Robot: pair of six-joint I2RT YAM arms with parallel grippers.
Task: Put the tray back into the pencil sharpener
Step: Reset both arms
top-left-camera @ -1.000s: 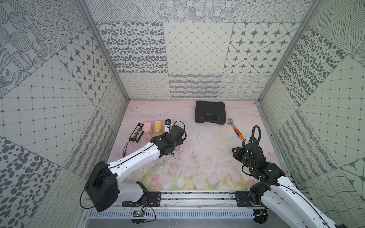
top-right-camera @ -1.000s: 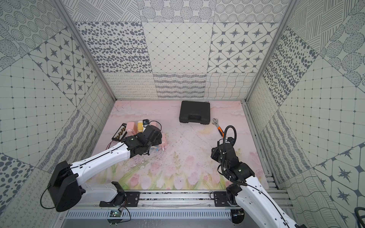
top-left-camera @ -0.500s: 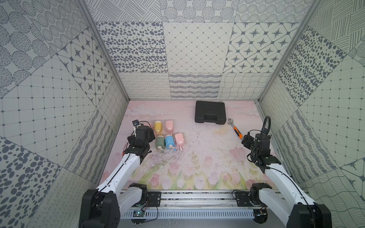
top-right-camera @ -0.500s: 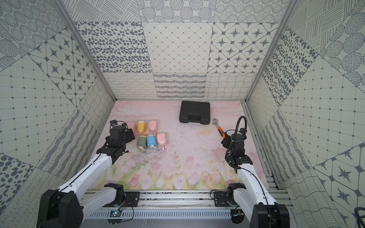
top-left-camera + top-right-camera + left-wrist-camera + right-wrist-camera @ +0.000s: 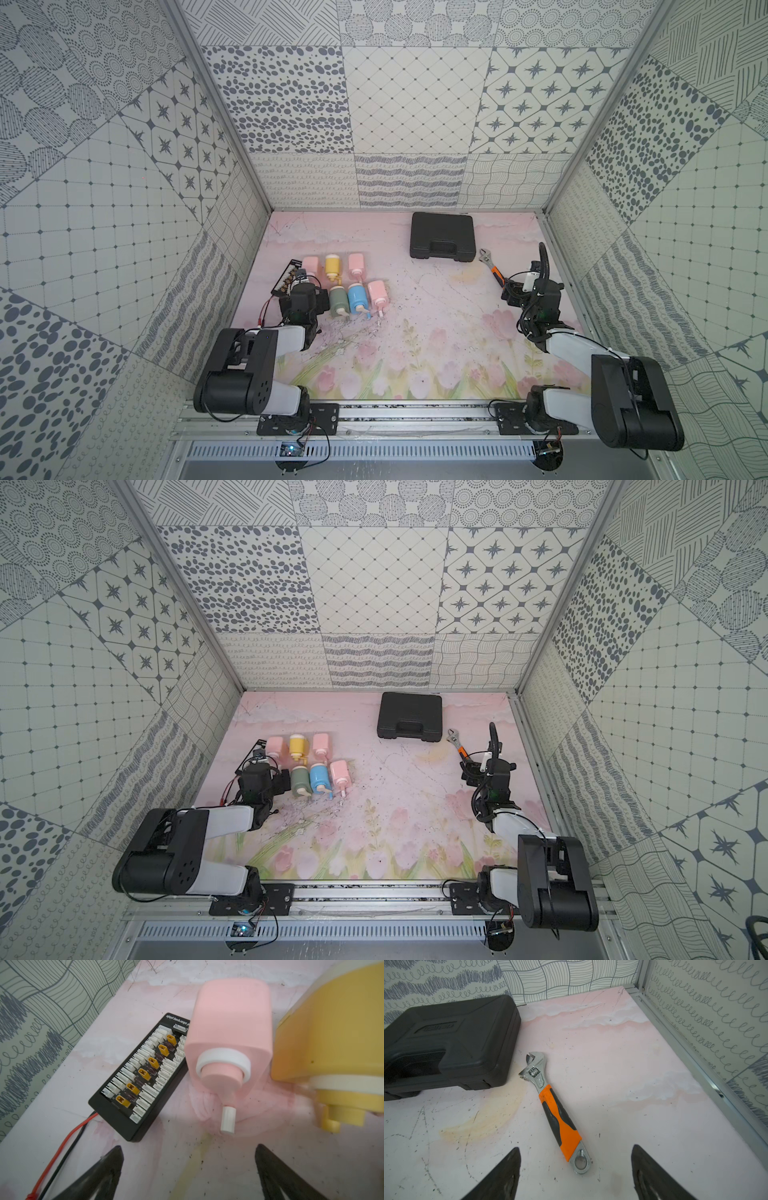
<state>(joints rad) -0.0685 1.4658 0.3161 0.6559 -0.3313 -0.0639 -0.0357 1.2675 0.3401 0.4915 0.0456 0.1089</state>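
Orange-handled wrench [image 5: 557, 1113] lies before the spread right end effector [image 5: 576, 1147].

In the left wrist view the yellow bottle [image 5: 332, 1043] is blurred and cut off by the frame. There the pink bottle [image 5: 230, 1028] hides a corner of the connector board [image 5: 133, 1076], and the board's wires [image 5: 71, 1133] run out of the picture. The black case [image 5: 446, 1039] is cut by the edge in the right wrist view. The left gripper [image 5: 189, 1151] and right gripper [image 5: 576, 1149] show only finger tips. In both top views the right arm [image 5: 540, 291] covers the end of the wrench [image 5: 495, 272].
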